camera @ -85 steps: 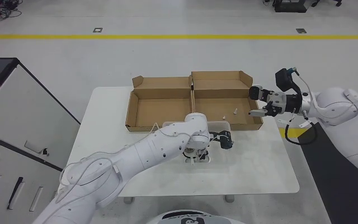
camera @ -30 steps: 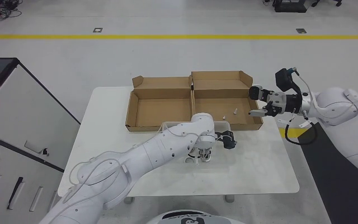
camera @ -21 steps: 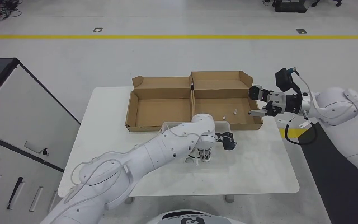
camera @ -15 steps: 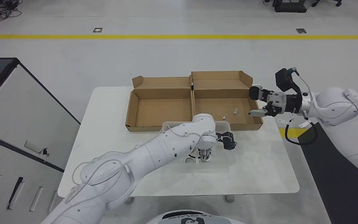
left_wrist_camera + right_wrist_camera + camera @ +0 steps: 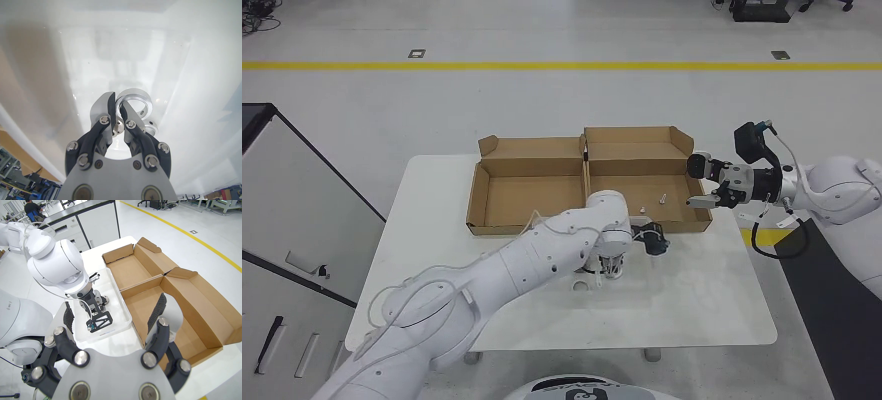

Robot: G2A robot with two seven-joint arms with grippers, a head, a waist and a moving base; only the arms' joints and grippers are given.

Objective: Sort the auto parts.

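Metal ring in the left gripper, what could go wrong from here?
1. The left gripper grips the metal ring only by its wall, one finger inside, one outside; the ring might pivot or slip on lifting.
2. A smaller collar lies just beneath the ring in the clear tray; it may get dragged along.
3. The right gripper hangs open at one cardboard box's edge; a drop-off there could crowd the arms.

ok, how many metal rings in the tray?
2: a larger ring pinched by the left gripper, and a smaller ring lying beside it. The gripper may hide more.
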